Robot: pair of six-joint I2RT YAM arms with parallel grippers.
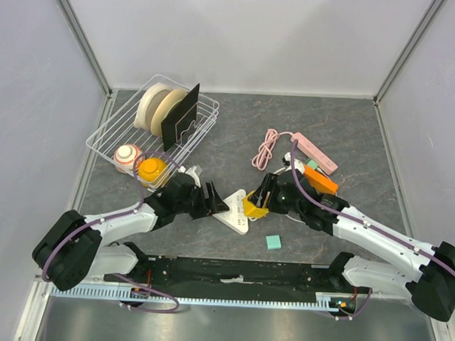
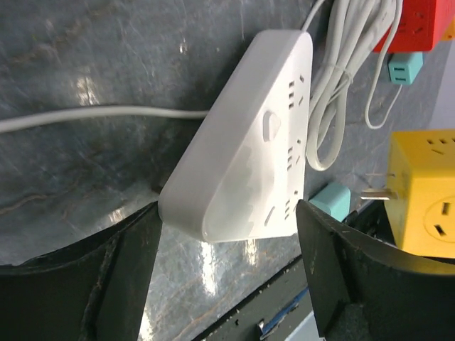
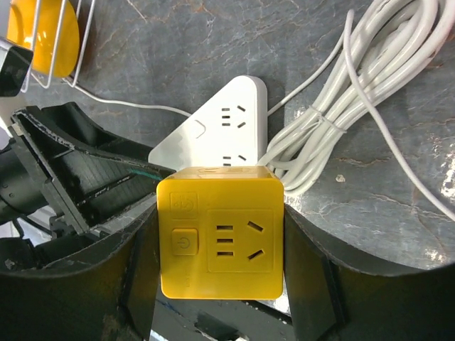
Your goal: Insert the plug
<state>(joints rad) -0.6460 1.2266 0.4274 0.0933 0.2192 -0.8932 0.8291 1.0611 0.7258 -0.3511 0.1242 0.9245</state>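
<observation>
Toward the middle of the table's [image 1: 350, 130] near edge, the two arms meet nose to nose. Each reaches inward from its base at a near corner, forearm low over the surface and wrist angled at the other.

The left gripper [image 1: 217, 202] is open around one end of the white triangular power strip [image 2: 245, 142], a finger to each side. The strip lies flat with its socket face up. It bears rows of slot openings and one oval button, and no lettering I can make out.

The right gripper [image 3: 217, 284] is closed on the yellow cube adapter [image 3: 219, 245], whose flanks sit tight against both fingers. The face turned to the wrist camera shows a five-hole socket and a square button with a power symbol. A small embossed mark sits above the button (too small to read).

In the left wrist view the cube's metal prongs [image 2: 373, 193] stick out sideways toward the strip. They are near its edge but not touching it, and they sit in no socket.

A bundled white cable [image 3: 355, 106] lies just beyond the strip. A teal block [image 1: 273, 242] sits close to the near edge, beside the right arm. A wire basket [image 1: 117, 113] fills the far-left corner, and a pink power strip [image 1: 315, 153] lies toward the far-right side.
</observation>
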